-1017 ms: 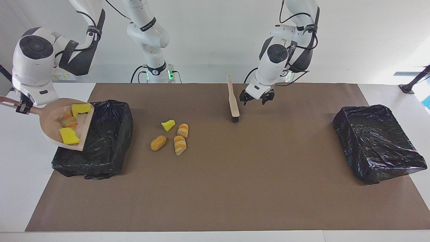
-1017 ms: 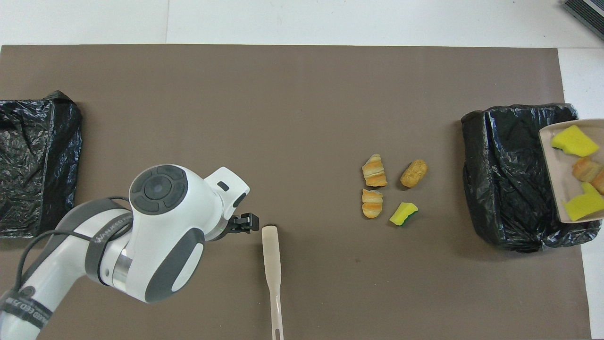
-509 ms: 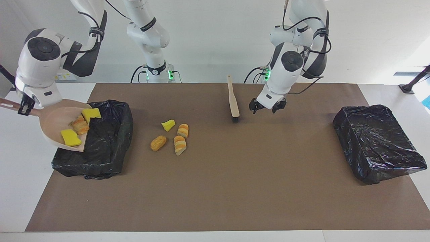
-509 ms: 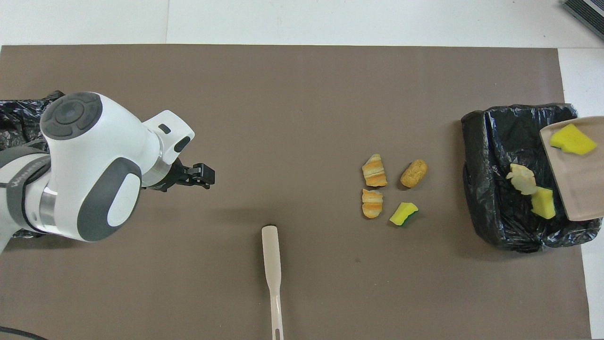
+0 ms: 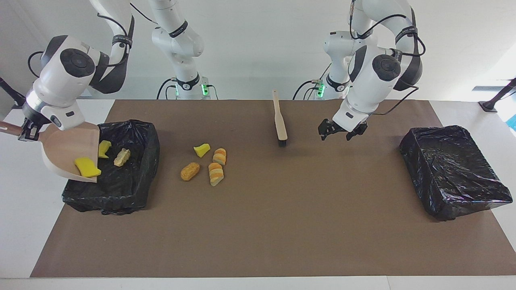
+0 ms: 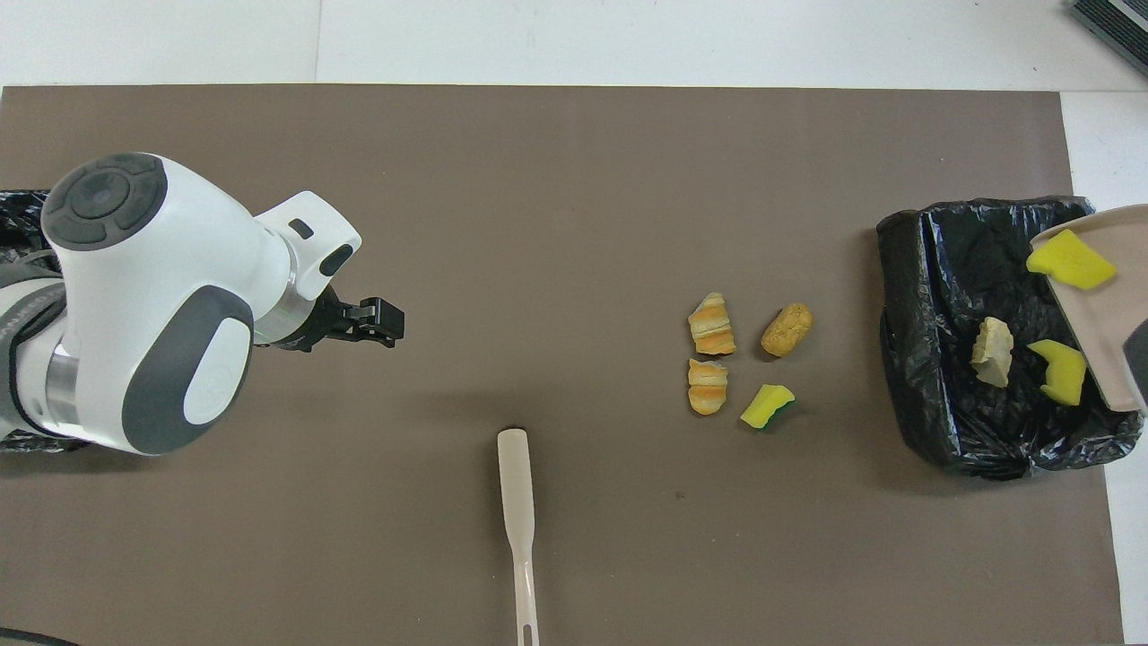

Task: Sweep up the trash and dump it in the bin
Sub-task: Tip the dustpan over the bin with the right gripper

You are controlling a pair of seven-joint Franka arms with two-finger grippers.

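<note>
Four bits of trash (image 5: 205,162) lie together on the brown surface (image 5: 282,209), between the brush (image 5: 279,119) and the black-lined bin (image 5: 137,185) at the right arm's end. Two more bits, a yellow wedge (image 5: 105,148) and a pale flaky piece (image 5: 121,156), sit inside that bin. One yellow wedge (image 5: 87,167) clings to the tilted dustpan (image 5: 66,151), whose handle the right gripper (image 5: 28,131) clenches. Left gripper (image 5: 338,131) hangs over bare surface, jaws released

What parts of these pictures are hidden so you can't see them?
- Overhead view: the right gripper is outside the frame; the dustpan is cut by the edge.
- Overhead view: the left arm covers much of the bin at its end.
- Facing view: the dustpan hides part of the other bin.
</note>
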